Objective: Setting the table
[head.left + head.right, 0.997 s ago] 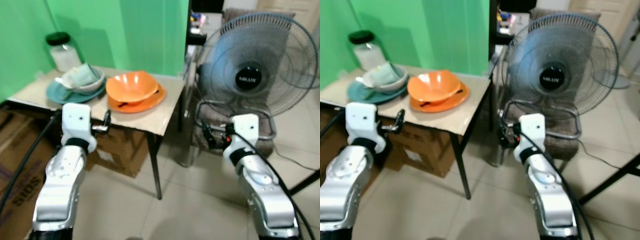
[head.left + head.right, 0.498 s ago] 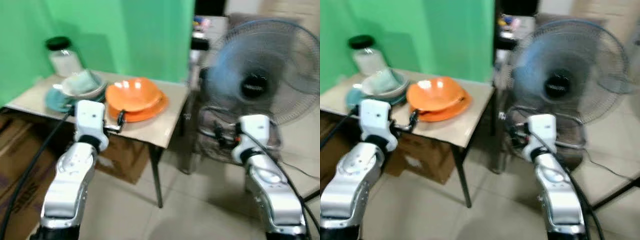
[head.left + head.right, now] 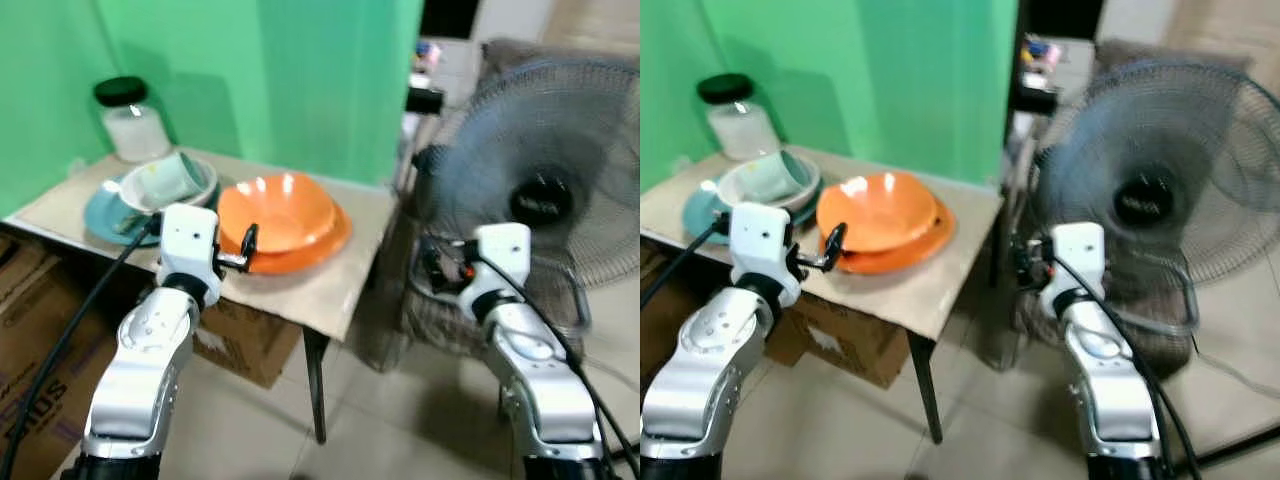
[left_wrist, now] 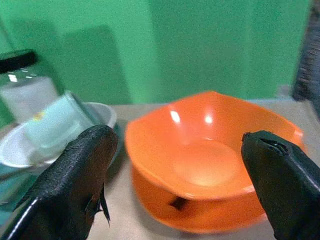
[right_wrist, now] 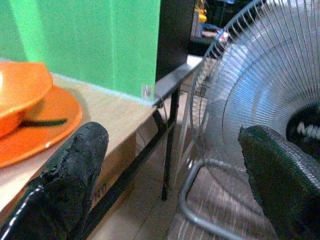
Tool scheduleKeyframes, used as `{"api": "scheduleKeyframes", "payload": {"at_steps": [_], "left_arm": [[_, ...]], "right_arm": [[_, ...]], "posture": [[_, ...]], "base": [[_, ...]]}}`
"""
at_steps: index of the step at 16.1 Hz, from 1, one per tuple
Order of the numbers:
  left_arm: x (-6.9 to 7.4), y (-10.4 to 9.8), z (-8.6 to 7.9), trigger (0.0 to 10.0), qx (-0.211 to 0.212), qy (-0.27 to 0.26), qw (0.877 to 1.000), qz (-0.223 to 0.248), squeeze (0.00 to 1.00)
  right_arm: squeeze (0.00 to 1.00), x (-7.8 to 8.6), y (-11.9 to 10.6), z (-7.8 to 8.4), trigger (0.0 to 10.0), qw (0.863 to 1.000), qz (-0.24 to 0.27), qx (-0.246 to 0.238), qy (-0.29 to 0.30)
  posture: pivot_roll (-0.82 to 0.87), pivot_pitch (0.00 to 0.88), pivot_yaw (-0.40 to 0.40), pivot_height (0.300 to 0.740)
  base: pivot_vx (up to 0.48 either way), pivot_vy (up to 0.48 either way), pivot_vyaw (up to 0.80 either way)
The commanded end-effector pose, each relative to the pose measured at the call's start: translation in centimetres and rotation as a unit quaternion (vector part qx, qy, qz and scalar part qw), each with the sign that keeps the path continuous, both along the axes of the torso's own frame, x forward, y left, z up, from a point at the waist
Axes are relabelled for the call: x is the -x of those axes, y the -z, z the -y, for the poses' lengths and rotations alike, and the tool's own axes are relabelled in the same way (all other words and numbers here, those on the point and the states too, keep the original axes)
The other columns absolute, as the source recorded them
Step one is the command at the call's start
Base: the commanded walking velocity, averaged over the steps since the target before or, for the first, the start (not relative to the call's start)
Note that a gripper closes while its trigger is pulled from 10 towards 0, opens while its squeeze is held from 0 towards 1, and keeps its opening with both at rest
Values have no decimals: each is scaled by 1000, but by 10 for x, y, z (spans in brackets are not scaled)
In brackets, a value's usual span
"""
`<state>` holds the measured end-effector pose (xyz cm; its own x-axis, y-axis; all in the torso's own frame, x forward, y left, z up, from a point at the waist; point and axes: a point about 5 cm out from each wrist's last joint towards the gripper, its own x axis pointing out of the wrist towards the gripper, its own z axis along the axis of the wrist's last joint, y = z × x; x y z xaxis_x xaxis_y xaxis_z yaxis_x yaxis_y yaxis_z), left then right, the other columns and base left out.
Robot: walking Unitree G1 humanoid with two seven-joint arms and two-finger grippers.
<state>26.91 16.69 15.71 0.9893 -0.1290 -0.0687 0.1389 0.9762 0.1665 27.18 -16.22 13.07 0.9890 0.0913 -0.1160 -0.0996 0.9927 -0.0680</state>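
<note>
- My left gripper (image 4: 175, 180) hangs at the near edge of the small beige-topped table (image 3: 330, 285), its two black fingers (image 4: 75, 175) spread wide and holding nothing, pointing at the glossy orange plastic bowl (image 3: 277, 210).
- The orange bowl sits in a matching orange plate (image 3: 325, 240) near the middle of the table; a dark utensil (image 5: 42, 121) lies on the plate's rim under the bowl.
- Beside it, towards the green wall (image 3: 250, 70), a white bowl (image 3: 200, 180) holding a pale green cup (image 3: 160, 180) tipped on its side rests on a teal plate (image 3: 100, 212).
- Behind those stands a clear glass jar with a black lid (image 3: 128, 118).
- My right gripper (image 5: 170, 170) is off the table's side, fingers wide apart and empty, in front of a grey standing fan (image 3: 540, 190); the badge on its hub is too blurred to read.
- A brown cardboard box (image 3: 30, 340) under the table carries dark printed letters I can't make out.
</note>
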Motion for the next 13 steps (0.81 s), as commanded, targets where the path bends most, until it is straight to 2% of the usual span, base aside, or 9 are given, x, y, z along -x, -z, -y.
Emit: {"api": "scheduleKeyframes", "payload": {"at_steps": [1,3,5,6,9,11,13], "left_arm": [[2,-1,-8,10000,-11,-9,1000,0,0],[2,-1,-7,10000,-12,-6,1000,1,0],[2,-1,-5,10000,-17,2,1000,0,0],[2,0,-4,10000,-18,6,1000,-1,0],[1,2,-2,10000,-34,35,999,-8,0],[-4,2,1,10000,-63,71,995,-2,0],[-13,-1,4,10000,-90,104,990,7,0]], "right_arm": [[0,-4,-6,-12,10000,1000,8,-6,-26],[0,-5,-7,-12,10000,999,10,1,-36],[0,-4,-8,-19,10000,997,12,23,-73],[0,-5,-9,-19,10000,997,13,13,-73],[0,-9,-12,-16,10000,997,10,-20,-76],[0,-15,-12,-11,10000,995,-19,-63,-77],[0,-24,-10,-5,10000,991,-55,-109,-51]], "posture": [[99,0,13,740],[101,0,10,740],[103,0,6,740],[101,0,4,740],[104,0,-5,740],[111,0,-18,740],[120,0,-26,740]], "base": [[375,0,0],[375,0,0],[379,0,800],[371,0,800],[203,0,0],[0,0,0],[0,0,0]]}}
